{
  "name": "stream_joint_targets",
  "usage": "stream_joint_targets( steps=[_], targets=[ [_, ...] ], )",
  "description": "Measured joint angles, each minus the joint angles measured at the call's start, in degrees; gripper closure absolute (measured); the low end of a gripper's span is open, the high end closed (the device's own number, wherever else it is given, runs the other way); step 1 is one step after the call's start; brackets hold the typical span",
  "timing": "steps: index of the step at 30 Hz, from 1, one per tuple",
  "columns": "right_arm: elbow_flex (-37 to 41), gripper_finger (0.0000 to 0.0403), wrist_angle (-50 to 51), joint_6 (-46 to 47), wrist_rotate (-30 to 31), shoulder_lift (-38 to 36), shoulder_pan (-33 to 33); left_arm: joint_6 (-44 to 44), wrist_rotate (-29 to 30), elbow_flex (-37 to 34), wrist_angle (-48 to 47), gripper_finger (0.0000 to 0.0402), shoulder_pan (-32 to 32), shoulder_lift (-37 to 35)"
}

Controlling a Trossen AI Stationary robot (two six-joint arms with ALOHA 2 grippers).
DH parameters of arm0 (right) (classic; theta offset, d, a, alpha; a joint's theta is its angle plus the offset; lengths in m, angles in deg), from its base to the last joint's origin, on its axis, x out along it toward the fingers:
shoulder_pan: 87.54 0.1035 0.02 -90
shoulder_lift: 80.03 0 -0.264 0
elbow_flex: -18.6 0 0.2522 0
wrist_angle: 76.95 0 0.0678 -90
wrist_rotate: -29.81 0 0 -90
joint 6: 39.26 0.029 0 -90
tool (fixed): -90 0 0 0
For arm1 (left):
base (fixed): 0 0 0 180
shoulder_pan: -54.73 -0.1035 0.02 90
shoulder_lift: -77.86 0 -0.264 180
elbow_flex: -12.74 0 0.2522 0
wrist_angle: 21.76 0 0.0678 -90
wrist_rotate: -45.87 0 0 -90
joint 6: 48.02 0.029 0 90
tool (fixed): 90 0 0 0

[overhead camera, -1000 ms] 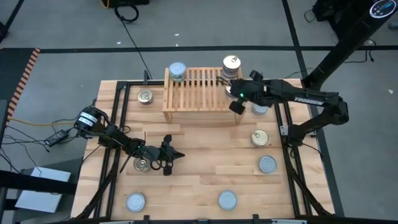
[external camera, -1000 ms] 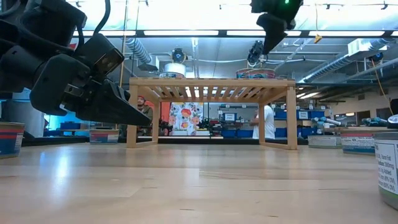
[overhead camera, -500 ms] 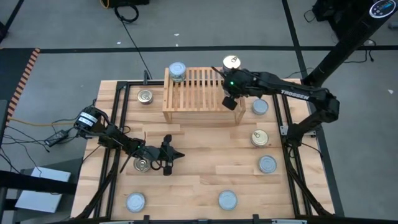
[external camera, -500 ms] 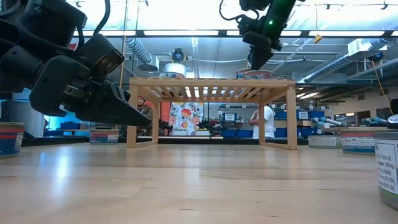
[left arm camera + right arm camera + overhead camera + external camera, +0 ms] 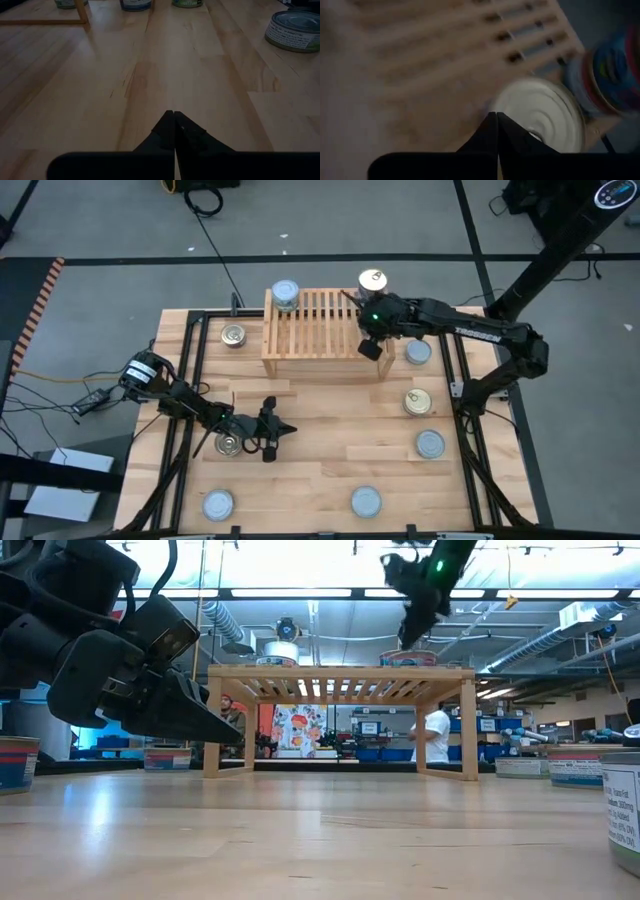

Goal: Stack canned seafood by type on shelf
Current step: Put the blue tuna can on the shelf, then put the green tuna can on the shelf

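Wooden planks carried scattered tins around the shelf (image 5: 315, 330). Over its right end hung the right gripper (image 5: 368, 346), fingers pressed together and empty, the gold-lidded stack (image 5: 373, 281) just beyond it; the left gripper (image 5: 270, 430), likewise closed, waited well apart beside a silver tin (image 5: 229, 444).

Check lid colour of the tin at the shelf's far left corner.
Plain silvery-blue lid on that tin, atop the shelf; high view shows it best.

Only thing I can actually read is TROSSEN, white letters along my right arm (image 5: 478, 334).
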Motion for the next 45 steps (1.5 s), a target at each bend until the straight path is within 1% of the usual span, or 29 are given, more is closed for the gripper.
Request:
stream_joint_targets(
  steps=[5, 9, 11, 14, 20, 22, 26, 30, 36, 39, 41, 43, 45],
  targets=[
    [-0.10, 0.0399, -0.63, 1.44, 0.45, -5.33, 3.99, 0.11, 0.00, 0.00, -0.02, 0.0401, 0.00, 0.00],
    [-0.08, 0.0399, -0.25, 2.41, 0.32, -7.62, 9.21, 0.16, 0.00, 0.00, -0.01, 0.0401, 0.00, 0.00],
    [1.34, 0.0399, -1.59, 2.32, 0.46, -8.47, 11.85, 0.28, 0.00, 0.00, 0.01, 0.0401, 0.00, 0.00],
    [6.88, 0.0399, -6.51, 2.62, 0.65, -9.58, 15.33, 0.30, 0.00, 0.00, 0.01, 0.0401, 0.00, 0.00],
    [22.09, 0.0399, -22.85, 5.98, 0.01, -12.78, 22.72, 0.39, 0.00, 0.00, 0.02, 0.0401, 0.00, 0.00],
    [26.26, 0.0399, -26.81, 7.78, 0.00, -13.56, 25.62, 0.41, 0.00, 0.00, 0.05, 0.0401, 0.00, 0.00],
    [31.63, 0.0398, -32.95, 12.90, 0.16, -15.01, 31.84, 0.42, 0.00, 0.19, 1.18, 0.0401, 0.00, -0.02],
    [34.56, 0.0398, -36.14, 17.47, 1.90, -15.24, 38.24, 0.35, -0.75, 1.71, 1.35, 0.0401, 0.00, -0.02],
    [36.75, 0.0398, -38.12, 21.70, 8.54, -15.03, 47.34, 1.70, -4.96, 4.76, 0.44, 0.0401, 0.00, -0.02],
    [37.98, 0.0398, -39.55, 23.05, 11.29, -15.03, 50.75, 1.95, -6.75, 6.34, 0.19, 0.0401, 0.00, -0.02],
    [38.56, 0.0398, -39.83, 23.95, 11.62, -15.01, 52.30, 1.95, -8.02, 7.72, -0.24, 0.0401, 0.00, -0.14],
    [38.85, 0.0398, -40.05, 25.07, 12.51, -15.01, 53.50, 1.84, -9.78, 9.59, -2.76, 0.0401, 0.00, -0.56],
    [39.18, 0.0398, -40.02, 25.72, 13.30, -15.03, 54.57, 1.63, -11.25, 11.99, -10.18, 0.0401, 0.00, -1.95]
  ],
)
